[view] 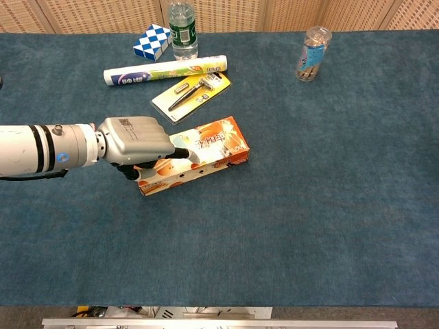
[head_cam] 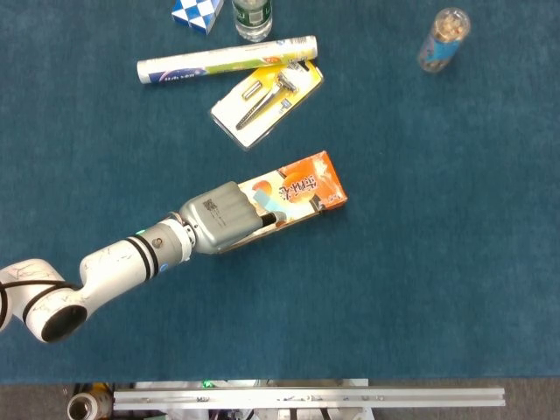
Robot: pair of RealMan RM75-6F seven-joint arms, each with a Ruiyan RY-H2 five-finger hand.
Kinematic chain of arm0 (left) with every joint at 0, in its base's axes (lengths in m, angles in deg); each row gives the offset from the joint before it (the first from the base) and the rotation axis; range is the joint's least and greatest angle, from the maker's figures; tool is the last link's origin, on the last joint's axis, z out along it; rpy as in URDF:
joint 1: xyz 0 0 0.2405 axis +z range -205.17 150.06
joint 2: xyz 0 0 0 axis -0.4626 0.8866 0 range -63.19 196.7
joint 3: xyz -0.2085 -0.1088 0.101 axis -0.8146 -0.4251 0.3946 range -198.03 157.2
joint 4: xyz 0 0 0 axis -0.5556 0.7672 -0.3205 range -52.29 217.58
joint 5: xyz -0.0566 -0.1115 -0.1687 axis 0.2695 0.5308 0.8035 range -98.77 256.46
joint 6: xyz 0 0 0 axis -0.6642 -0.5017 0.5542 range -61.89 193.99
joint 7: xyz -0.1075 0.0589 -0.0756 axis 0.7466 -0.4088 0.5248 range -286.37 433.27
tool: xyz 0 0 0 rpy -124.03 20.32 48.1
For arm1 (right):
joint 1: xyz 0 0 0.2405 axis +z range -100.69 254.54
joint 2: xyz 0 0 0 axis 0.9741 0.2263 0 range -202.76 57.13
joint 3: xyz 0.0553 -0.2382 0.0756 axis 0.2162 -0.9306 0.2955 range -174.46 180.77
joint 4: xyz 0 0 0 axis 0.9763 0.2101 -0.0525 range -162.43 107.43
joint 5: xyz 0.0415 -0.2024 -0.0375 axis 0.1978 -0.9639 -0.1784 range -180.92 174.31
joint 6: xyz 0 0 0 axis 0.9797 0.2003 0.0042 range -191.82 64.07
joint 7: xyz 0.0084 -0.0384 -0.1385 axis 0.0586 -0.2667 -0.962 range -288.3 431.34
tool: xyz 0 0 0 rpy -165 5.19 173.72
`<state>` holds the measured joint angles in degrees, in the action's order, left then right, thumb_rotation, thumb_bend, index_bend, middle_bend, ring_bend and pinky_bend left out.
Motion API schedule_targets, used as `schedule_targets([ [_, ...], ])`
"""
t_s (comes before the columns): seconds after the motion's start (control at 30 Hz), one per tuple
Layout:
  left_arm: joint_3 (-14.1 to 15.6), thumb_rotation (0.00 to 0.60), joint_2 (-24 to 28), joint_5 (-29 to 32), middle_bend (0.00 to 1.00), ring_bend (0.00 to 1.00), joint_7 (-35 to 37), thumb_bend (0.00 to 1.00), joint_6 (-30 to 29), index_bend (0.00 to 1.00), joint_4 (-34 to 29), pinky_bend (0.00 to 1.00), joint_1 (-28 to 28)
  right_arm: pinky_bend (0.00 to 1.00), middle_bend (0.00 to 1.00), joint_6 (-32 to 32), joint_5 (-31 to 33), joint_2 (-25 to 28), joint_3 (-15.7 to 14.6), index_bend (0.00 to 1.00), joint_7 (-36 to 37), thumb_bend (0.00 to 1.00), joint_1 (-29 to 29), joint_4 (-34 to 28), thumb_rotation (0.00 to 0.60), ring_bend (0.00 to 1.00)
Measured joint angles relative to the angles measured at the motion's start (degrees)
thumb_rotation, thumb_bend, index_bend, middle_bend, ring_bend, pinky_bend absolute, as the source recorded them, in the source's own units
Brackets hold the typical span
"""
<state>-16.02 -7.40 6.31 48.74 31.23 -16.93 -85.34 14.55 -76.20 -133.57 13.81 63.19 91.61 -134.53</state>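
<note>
Near the middle of the blue tabletop (view: 329, 205) lies an orange box (view: 218, 145), flat and slanting, and the left hand (view: 137, 142) rests on its near-left end. Its fingers (view: 180, 153) are over the box's top, not closed around it, with the thumb side hidden beneath. Beyond the box sit a yellow razor card (view: 192, 91), a white tube (view: 164, 70), a green-labelled bottle (view: 182, 31) and a blue-and-white cube puzzle (view: 151, 41). Well apart to the right stands a clear jar (view: 313, 53).

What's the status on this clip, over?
Left hand rests on the orange box at its near end. Right hand not in view. Razor pack beyond, apart.
</note>
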Motion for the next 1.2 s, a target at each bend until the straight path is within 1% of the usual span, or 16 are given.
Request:
schedule_targets([
  [0.2,-0.7,0.6,0.5,0.0,0.98,1.0,0.7,0.78,-0.8,0.11,-0.2,0.99,0.1,1.0,0.93,-0.1,0.0,0.0,0.0,0.39,0.2,0.55,-0.1,0.1,0.6,1.0],
  [0.4,-1.1,0.6,0.0,0.4,0.98,1.0,0.9,0.78,-0.2,0.11,0.4,0.99,-0.4,1.0,0.93,0.0,0.0,0.0,0.0,0.39,0.5,0.55,-0.2,0.3,0.6,1.0],
  [0.73,-0.8,0.6,-1.2,1.4,0.98,1.0,-0.1,0.78,0.5,0.11,1.0,0.99,-1.1,1.0,0.93,0.0,0.2,0.2,0.0,0.39,0.9,0.56,-0.5,0.5,0.6,1.0],
  [1.2,-0.8,0.6,-1.4,2.5,0.98,1.0,-0.2,0.78,0.3,0.11,1.4,0.99,-1.5,1.0,0.93,0.0,0.1,0.2,0.0,0.39,1.1,0.55,-0.7,0.7,0.6,1.0],
])
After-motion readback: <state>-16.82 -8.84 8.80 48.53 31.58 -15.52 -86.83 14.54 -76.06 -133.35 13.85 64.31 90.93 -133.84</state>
